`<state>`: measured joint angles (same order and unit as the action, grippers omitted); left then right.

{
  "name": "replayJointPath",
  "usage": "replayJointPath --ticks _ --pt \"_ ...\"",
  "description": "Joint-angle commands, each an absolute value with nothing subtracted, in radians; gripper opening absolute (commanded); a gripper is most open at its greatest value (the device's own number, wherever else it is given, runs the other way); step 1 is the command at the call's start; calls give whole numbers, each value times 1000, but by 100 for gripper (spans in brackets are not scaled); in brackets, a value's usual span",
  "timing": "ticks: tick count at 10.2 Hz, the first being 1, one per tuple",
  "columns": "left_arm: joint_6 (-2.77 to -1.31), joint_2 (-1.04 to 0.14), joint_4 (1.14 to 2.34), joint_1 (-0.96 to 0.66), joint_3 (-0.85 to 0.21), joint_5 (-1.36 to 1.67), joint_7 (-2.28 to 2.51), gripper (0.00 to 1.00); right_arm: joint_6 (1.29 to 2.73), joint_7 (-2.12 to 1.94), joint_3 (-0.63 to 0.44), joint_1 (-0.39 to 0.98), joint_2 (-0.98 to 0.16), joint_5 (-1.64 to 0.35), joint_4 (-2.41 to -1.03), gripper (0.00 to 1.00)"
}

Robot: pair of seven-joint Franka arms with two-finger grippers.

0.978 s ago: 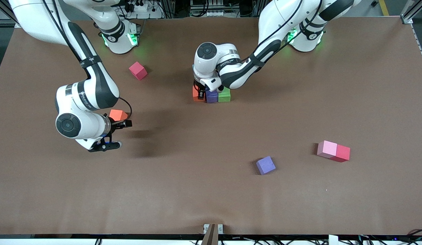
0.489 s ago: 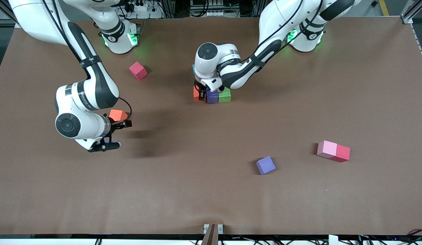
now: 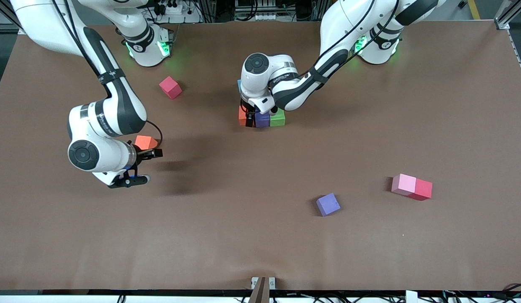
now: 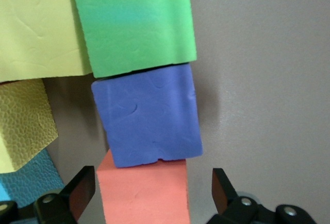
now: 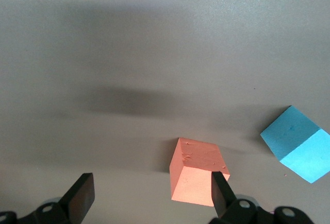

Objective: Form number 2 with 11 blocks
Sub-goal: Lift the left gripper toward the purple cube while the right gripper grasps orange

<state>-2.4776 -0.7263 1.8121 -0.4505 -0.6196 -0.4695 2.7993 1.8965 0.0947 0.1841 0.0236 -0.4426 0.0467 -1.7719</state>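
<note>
The blocks so far gathered sit directly under the left gripper (image 3: pixel 252 115): in the left wrist view an orange block (image 4: pixel 144 190) lies between its wide-spread fingers (image 4: pixel 80 190) with clear gaps on both sides, and a purple block (image 4: pixel 149 116) and a green block (image 4: pixel 134 23) run on from it in a touching row, with yellow blocks (image 4: pixel 36 26) and a cyan one (image 4: pixel 28 180) beside the row. The purple block sits slightly skewed against its neighbours. The right gripper (image 3: pixel 144 166) hovers with jaws wide over the table toward the right arm's end, just beside a loose orange block (image 5: pixel 198 177); one fingertip overlaps that block's edge in the right wrist view, and a loose cyan block (image 5: pixel 299 144) lies near it. My judgement is that the main risk lies in the left gripper's lift-off: if it rises off-vertical, a finger could drag the foam cube just set down and push the row further out of line. On the right, descending from this offset could land a finger on the orange block's top and tip it.
</note>
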Motion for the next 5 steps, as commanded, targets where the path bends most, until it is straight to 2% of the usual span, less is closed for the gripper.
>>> replayJointPath --ticks 1,5 --pt "-2485 -674 1839 -448 -621 -548 3042 100 1894 97 183 18 -404 40 -1825 100" --pt "-2484 -643 1838 -443 -627 -532 3040 100 1958 97 183 12 -358 40 -1925 100"
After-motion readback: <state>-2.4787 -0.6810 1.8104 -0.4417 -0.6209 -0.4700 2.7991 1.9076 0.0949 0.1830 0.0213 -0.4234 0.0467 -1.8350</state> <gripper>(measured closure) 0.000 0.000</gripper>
